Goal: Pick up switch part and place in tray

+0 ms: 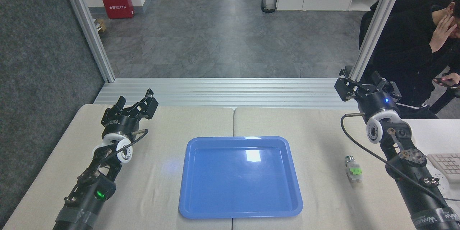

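Right now the small elongated switch part (pixel 353 171), grey-white with a bright green middle block and a dark round metallic end, lies flat on the beige tabletop (pixel 316 129). Its long axis runs roughly away from the robot, tilted slightly, with the dark metallic end pointing toward the far edge of the table and the pale end toward the robot. It rests to the right of the large shallow glossy blue plastic tray (pixel 240 177), apart from the rim, and touches nothing else.

The right arm comes in from the lower right corner and reaches up and away, its black cable looping out on the left side. Its right gripper (pixel 363 86) hangs past the far right corner of the table, fingers spread apart and empty. The switch part lies well apart from that gripper, nearer the robot and just left of the arm's forearm.

The left arm stretches from the lower left toward the far left part of the table. Its left gripper (pixel 138 106) is likewise spread and holds nothing, far across the tray from the switch part.
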Controlling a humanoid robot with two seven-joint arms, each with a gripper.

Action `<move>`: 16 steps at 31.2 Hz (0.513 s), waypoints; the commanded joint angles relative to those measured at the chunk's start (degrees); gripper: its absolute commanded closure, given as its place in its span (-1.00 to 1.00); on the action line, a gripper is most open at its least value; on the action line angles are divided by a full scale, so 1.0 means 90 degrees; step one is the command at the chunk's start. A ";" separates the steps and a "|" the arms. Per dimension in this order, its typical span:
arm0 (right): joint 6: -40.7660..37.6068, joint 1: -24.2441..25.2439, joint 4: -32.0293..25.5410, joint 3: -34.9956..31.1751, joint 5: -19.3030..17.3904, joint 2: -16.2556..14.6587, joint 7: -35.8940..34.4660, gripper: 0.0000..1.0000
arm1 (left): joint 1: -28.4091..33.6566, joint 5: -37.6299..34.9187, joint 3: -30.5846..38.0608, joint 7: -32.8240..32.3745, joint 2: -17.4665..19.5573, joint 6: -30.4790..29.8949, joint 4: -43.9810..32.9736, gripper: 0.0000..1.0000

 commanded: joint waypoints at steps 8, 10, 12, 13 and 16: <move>0.0003 -0.0005 0.0061 0.0163 0.0006 0.0099 -0.0014 -1.00 | 0.0002 0.0003 0.0000 0.0005 0.0000 0.0002 -0.0001 -1.00; 0.0003 0.0053 0.0061 0.0163 0.0006 0.0099 -0.0014 -1.00 | 0.0002 0.0003 0.0000 0.0005 0.0000 0.0002 -0.0001 -1.00; 0.0003 0.0083 0.0071 0.0163 0.0006 0.0070 -0.0014 -1.00 | 0.0002 0.0003 0.0000 0.0005 0.0000 0.0002 -0.0001 -1.00; 0.0003 0.0092 0.0071 0.0163 0.0006 0.0070 -0.0014 -1.00 | 0.0002 0.0003 0.0000 0.0005 -0.0009 0.0002 -0.0001 -1.00; -0.0006 0.0102 0.0071 0.0153 0.0006 0.0050 -0.0014 -1.00 | -0.0007 0.0003 0.0000 0.0005 0.0000 0.0002 -0.0001 -1.00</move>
